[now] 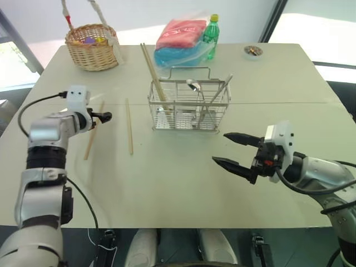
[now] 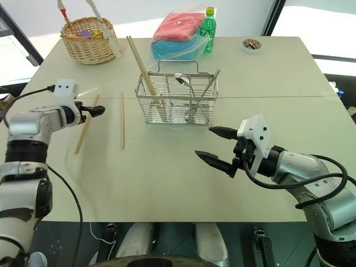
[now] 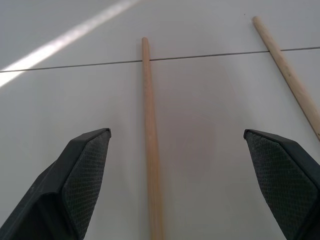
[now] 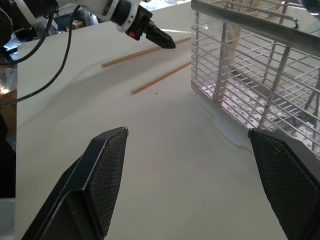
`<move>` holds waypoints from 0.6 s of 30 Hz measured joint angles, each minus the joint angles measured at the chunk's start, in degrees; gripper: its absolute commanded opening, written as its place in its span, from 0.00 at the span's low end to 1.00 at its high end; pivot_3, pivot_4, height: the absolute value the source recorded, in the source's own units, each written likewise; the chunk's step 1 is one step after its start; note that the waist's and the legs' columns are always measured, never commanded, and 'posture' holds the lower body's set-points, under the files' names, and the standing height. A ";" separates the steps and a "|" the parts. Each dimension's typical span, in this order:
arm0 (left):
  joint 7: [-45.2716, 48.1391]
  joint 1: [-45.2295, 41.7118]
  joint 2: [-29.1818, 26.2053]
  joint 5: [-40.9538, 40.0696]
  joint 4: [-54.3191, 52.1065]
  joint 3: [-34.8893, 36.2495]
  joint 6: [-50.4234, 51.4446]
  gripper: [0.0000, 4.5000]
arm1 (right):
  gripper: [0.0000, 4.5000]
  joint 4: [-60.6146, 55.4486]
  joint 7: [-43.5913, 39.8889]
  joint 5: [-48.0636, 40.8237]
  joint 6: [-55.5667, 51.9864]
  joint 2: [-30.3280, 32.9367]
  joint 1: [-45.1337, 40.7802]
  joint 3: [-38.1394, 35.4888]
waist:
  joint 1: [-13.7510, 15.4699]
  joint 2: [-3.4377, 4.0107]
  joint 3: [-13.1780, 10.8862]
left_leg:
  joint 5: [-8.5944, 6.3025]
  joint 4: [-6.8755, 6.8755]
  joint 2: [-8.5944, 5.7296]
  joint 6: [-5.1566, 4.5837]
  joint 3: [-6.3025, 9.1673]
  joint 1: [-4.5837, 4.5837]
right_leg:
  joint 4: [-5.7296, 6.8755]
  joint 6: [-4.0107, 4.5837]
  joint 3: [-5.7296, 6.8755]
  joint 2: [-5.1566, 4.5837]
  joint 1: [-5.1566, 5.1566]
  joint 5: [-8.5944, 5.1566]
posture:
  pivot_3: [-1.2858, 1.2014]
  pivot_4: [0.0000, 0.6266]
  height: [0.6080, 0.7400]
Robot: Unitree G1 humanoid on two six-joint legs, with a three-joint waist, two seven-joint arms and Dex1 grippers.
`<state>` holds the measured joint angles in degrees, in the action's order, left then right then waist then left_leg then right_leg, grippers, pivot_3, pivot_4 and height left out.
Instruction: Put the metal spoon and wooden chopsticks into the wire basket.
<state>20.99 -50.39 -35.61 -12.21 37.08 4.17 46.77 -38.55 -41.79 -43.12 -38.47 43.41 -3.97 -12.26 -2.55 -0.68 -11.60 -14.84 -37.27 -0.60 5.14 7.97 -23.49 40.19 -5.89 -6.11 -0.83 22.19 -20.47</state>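
Observation:
The wire basket [image 1: 189,105] stands mid-table. The metal spoon [image 2: 182,78] stands in it, bowl up, beside a straight metal utensil [image 1: 222,89]. Two wooden chopsticks [image 1: 153,72] lean out of its left end. Two more lie loose on the table to its left, one nearer the basket [image 1: 129,126] and one farther left [image 1: 92,136]. My left gripper [image 1: 105,116] hovers open over the farther-left chopstick [image 3: 150,150], which runs between its fingers. My right gripper [image 1: 219,147] hangs open and empty in front of the basket [image 4: 260,75].
A round wicker basket [image 1: 92,47] sits at the far left corner. A plastic bag of red and blue cloths [image 1: 181,39] and a green bottle [image 1: 210,33] stand behind the wire basket. A small dish [image 1: 253,51] is at the far right.

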 measured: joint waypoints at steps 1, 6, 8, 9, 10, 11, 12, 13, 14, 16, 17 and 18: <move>0.09 -0.64 0.20 0.54 1.39 -0.35 -0.41 1.00 | 0.88 0.00 -0.11 0.02 0.02 0.15 0.25 -0.01 | -0.04 0.00 0.00 | 0.00 0.01 -0.01 0.00 -0.01 0.00 | 0.00 0.00 0.00 0.00 0.00 0.00 | 0.52 0.24 1.00; 0.60 -5.68 0.69 2.89 9.50 -1.18 -1.91 1.00 | 0.88 0.05 -0.31 0.13 0.11 0.39 0.67 -0.02 | 0.03 -0.01 0.01 | 0.01 -0.03 -0.01 -0.01 0.01 0.01 | 0.02 0.00 0.01 0.02 -0.03 0.00 | 0.52 0.24 1.00; 0.83 -6.85 0.75 3.27 11.76 -1.18 -2.36 1.00 | 0.88 0.13 -0.22 0.10 0.12 0.38 0.67 -0.03 | 0.00 -0.02 0.02 | 0.04 -0.06 -0.02 -0.04 0.01 0.03 | 0.04 0.00 0.01 0.01 -0.06 0.02 | 0.52 0.24 1.00; 1.15 -7.29 0.75 3.58 12.65 -1.19 -2.63 1.00 | 0.88 0.30 -0.18 0.08 0.12 0.38 0.65 -0.03 | -0.01 -0.02 0.02 | 0.05 -0.06 -0.03 -0.05 0.01 0.05 | 0.05 0.00 0.01 0.01 -0.07 0.04 | 0.52 0.24 1.00; 1.41 -7.51 0.75 3.80 13.29 -1.18 -2.97 1.00 | 0.88 0.50 -0.12 0.07 0.11 0.38 0.65 -0.06 | -0.03 -0.02 0.02 | 0.07 -0.06 -0.02 -0.07 0.01 0.06 | 0.06 0.01 0.01 0.02 -0.08 0.05 | 0.52 0.24 1.00; 1.62 -7.80 0.75 3.83 14.06 -1.05 -3.31 1.00 | 0.88 0.60 -0.08 0.06 0.11 0.38 0.64 -0.09 | -0.03 -0.02 0.02 | 0.08 -0.06 -0.02 -0.08 0.01 0.07 | 0.08 0.01 0.00 0.02 -0.07 0.05 | 0.52 0.24 1.00; 1.84 -7.96 0.73 3.83 14.51 -0.91 -3.36 1.00 | 0.88 0.61 -0.05 0.05 0.11 0.38 0.62 -0.18 | -0.03 -0.02 0.03 | 0.08 -0.06 -0.02 -0.09 0.01 0.08 | 0.10 0.01 0.01 0.02 -0.07 0.06 | 0.52 0.24 1.00; 2.14 -7.98 0.71 3.83 14.64 -0.76 -3.35 1.00 | 0.88 0.62 -0.03 0.04 0.11 0.38 0.59 -0.28 | -0.03 -0.02 0.03 | 0.09 -0.06 -0.02 -0.08 0.01 0.08 | 0.10 0.01 0.01 0.02 -0.07 0.06 | 0.52 0.24 1.00; 2.58 -7.98 0.69 3.85 14.74 -0.64 -3.36 0.94 | 0.88 0.67 0.04 0.04 0.11 0.38 0.52 -0.40 | -0.02 -0.02 0.03 | 0.09 -0.06 -0.01 -0.08 0.02 0.08 | 0.10 0.02 0.00 0.02 -0.07 0.06 | 0.52 0.24 1.00; 2.72 -7.98 0.69 3.92 14.76 -0.44 -3.30 0.82 | 0.89 0.75 0.12 0.04 0.11 0.38 0.34 -0.50 | -0.01 -0.02 0.03 | 0.09 -0.06 0.00 -0.08 0.01 0.08 | 0.10 0.02 0.01 0.01 -0.07 0.06 | 0.52 0.24 1.00; 2.71 -7.98 0.69 3.91 14.77 -0.14 -3.27 0.70 | 0.89 0.95 0.17 0.03 0.11 0.38 0.11 -0.53 | -0.01 -0.02 0.03 | 0.09 -0.06 0.00 -0.08 0.01 0.08 | 0.10 0.01 0.01 0.00 -0.07 0.06 | 0.52 0.24 1.00; 2.68 -7.98 0.69 3.92 14.80 0.02 -3.26 0.59 | 0.89 1.16 0.25 0.03 0.11 0.38 -0.07 -0.60 | 0.00 -0.02 0.03 | 0.09 -0.06 0.00 -0.08 0.01 0.08 | 0.10 0.01 0.00 0.00 -0.07 0.06 | 0.52 0.24 1.00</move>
<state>23.67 -58.37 -34.92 -8.29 51.88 4.19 43.51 -37.39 -41.55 -43.09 -38.37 43.80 -4.04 -12.86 -2.55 -0.70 -11.57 -14.76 -37.33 -0.59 5.06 7.98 -23.41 40.29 -5.88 -6.11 -0.83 22.12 -20.41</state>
